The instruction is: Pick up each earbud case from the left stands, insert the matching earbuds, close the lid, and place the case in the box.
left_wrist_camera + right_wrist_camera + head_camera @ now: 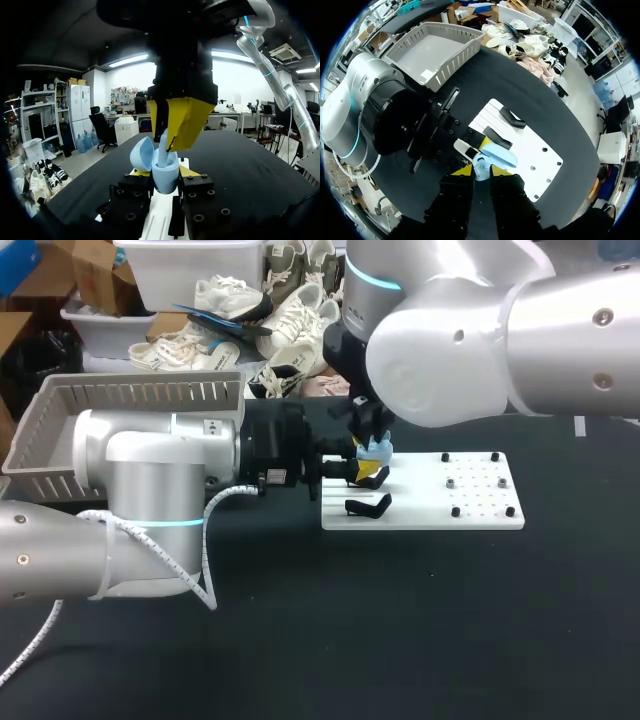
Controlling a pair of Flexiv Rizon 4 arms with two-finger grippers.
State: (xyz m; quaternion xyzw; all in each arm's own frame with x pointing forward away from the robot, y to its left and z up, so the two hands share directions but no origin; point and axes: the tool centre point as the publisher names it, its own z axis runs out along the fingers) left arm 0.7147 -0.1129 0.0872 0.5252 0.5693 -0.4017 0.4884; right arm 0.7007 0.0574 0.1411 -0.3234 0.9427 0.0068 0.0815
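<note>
A light blue earbud case [166, 179] stands upright with its lid [141, 153] swung open, and my left gripper [164, 172] is shut on its lower half from both sides. From above, my right gripper [172, 131] comes down over the open case, shut on a light blue earbud [163, 149] whose stem points into the case. In the head view the case [378, 451] hangs over the far-left corner of the white stand board [430, 502], between the left gripper [348, 472] and the right gripper [371, 438]. The right wrist view has the case [481, 172] and its lid [498, 154] just ahead of the right gripper [480, 171].
A grey slatted box [130, 405] stands at the back left, behind my left arm. An empty black stand [368, 507] sits on the board near the case. The board's right part holds small black pegs [455, 511]. Shoes lie beyond the table's far edge.
</note>
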